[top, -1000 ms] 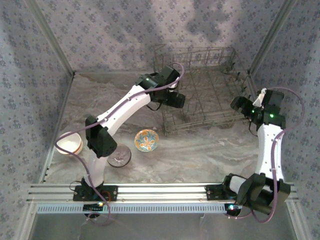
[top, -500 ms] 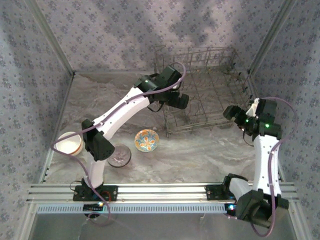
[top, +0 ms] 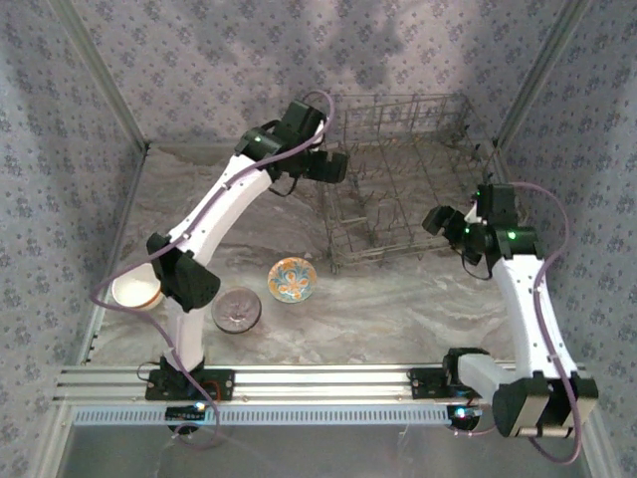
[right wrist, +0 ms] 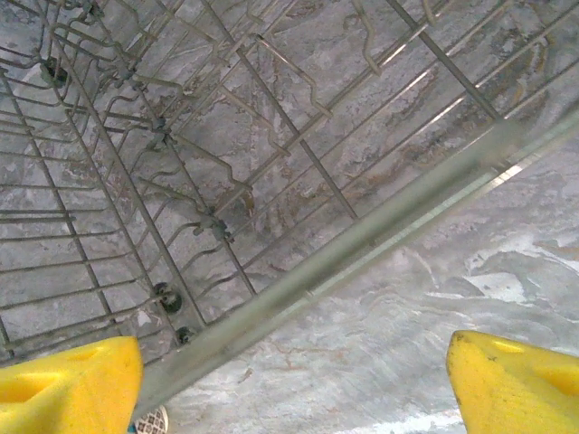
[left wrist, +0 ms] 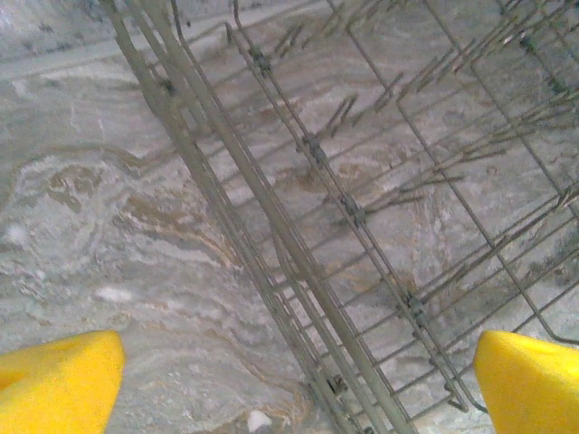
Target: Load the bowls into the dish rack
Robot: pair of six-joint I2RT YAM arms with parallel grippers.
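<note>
**Top external view.** I am holding my left gripper (top: 326, 167) over the left wall of the dish rack (top: 418, 149), which is standing in the upper right of the frame on the tabletop (top: 398, 299). My right gripper (top: 436, 219) is hanging at the rack's near right corner, right of centre. Three bowls are lying outside the rack in the lower left. The white bowl (top: 131, 291) is sitting partly behind my left arm (top: 214, 214), the grey-speckled bowl (top: 237, 311) is lying near it, and the patterned bowl (top: 293, 279) is lying nearest the rack. Judgement: both grippers are placed at the rack and well apart from these bowls, so the next pick is calling for a reach toward the lower left.

**Left wrist view.** My left fingertips (left wrist: 54, 384) are sitting in the two bottom corners of the frame, spread wide with nothing between them. This gripper is open and carrying nothing. The rack's side wall is running diagonally from upper left to bottom centre, with tines on its right and marbled tabletop on its left.

**Right wrist view.** My right fingertips (right wrist: 68, 384) are standing wide apart in the bottom corners, and this gripper is gripping nothing. The rack's edge rail is crossing from lower left to upper right, with tines above it and bare tabletop at lower right.

**Markings.** I am finding no brand, label or writing that can be read on anything.
</note>
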